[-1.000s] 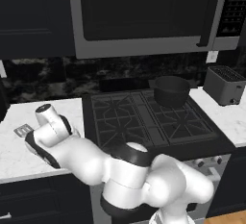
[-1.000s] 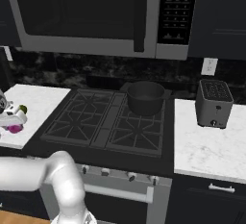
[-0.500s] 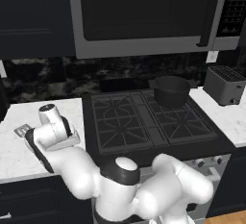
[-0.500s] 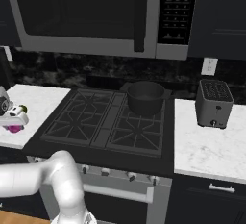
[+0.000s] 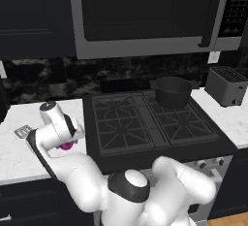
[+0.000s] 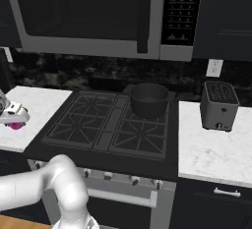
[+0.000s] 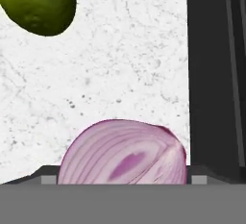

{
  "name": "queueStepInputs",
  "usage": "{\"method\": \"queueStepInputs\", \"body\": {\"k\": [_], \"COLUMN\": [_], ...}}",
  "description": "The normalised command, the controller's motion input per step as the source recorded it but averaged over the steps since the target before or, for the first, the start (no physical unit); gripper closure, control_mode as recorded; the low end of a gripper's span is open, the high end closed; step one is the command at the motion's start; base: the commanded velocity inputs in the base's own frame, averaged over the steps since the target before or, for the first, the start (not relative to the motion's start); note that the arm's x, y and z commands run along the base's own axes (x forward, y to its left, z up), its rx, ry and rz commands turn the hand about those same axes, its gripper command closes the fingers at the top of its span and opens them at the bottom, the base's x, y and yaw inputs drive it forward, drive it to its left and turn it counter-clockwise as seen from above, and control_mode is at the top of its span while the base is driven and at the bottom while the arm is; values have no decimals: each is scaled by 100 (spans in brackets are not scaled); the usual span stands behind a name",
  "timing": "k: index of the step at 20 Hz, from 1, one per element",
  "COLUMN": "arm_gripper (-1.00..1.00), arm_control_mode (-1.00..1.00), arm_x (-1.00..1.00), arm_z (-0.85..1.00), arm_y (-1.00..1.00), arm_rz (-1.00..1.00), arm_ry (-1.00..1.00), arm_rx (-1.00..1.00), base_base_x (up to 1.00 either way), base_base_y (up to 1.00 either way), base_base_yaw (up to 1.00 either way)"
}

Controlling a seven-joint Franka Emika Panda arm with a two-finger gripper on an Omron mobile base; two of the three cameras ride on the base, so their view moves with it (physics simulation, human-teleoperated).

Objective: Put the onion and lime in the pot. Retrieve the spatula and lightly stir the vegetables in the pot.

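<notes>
Onion (image 7: 123, 153): purple-magenta, striped, at 6 o'clock in the hand view, right against the camera; seen from the left base view as a magenta patch (image 5: 66, 145) held in the hand above the white marbled bench (image 5: 19, 154), beside the stove (image 5: 145, 123). Gripper (image 5: 72, 135) clamps the onion between its fingers. Lime (image 7: 41, 2): yellow-green, at 11 o'clock in the hand view, on the bench, apart from the onion. Pot (image 6: 149, 99): dark, on the rear burner at the stove's 1 o'clock. Spatula (image 5: 23, 131): silver slotted head on the bench, at the hand's 9 o'clock. Toaster (image 6: 219, 105): on the right bench.
</notes>
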Motion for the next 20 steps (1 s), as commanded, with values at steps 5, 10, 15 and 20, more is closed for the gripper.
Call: {"method": "queueStepInputs", "body": {"k": [5, 10, 15, 20], "arm_gripper": [100, 100, 100, 100], "arm_control_mode": [-100, -100, -100, -100], "arm_x": [-4, 6, 5, 0], "arm_z": [100, 67, 36, 35], "arm_y": [-89, -100, -100, -100], "arm_rz": [-1, -2, -3, -2], "arm_ry": [-19, -7, -8, -17], "arm_rx": [9, 7, 0, 0], "base_base_x": [0, 0, 0, 0], "base_base_y": [0, 0, 0, 0], "base_base_yaw": [0, 0, 0, 0]}}
